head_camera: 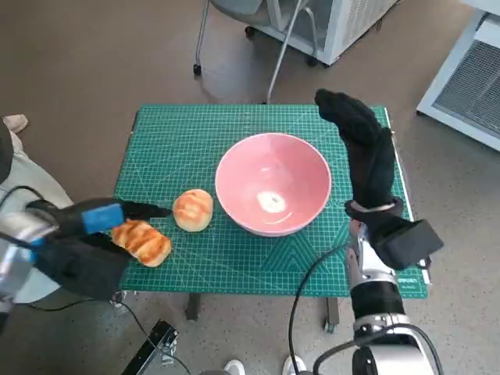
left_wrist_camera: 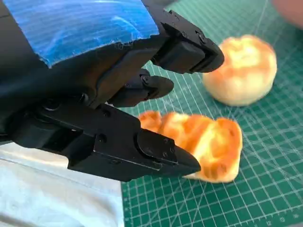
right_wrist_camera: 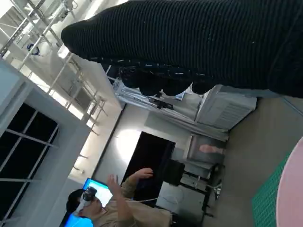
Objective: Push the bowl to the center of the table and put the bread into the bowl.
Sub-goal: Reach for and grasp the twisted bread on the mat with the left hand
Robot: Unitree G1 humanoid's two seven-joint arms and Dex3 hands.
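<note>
Blue-taped left hand [left_wrist_camera: 94, 90] hovers over the long bread [head_camera: 141, 241], fingers spread, nothing gripped. Round bun [head_camera: 192, 209] beside it. Pink bowl [head_camera: 273, 184] looks centred on my tabletop [head_camera: 156, 133]. Right hand [head_camera: 367, 152] lifted, fingers extended, empty. Next: close on bread.

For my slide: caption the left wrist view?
Left hand open over long bread; round bun beyond.

The head view looks steeply down on the whole green table [head_camera: 234, 266] from above and behind both arms. The left wrist view sits close behind the left hand [left_wrist_camera: 109, 109], facing the two breads [left_wrist_camera: 203, 146] the head view also shows. The right wrist view looks past the glove [right_wrist_camera: 199, 42] toward the room, sharing only the pink bowl [right_wrist_camera: 291, 194] rim and a strip of the green mat
</note>
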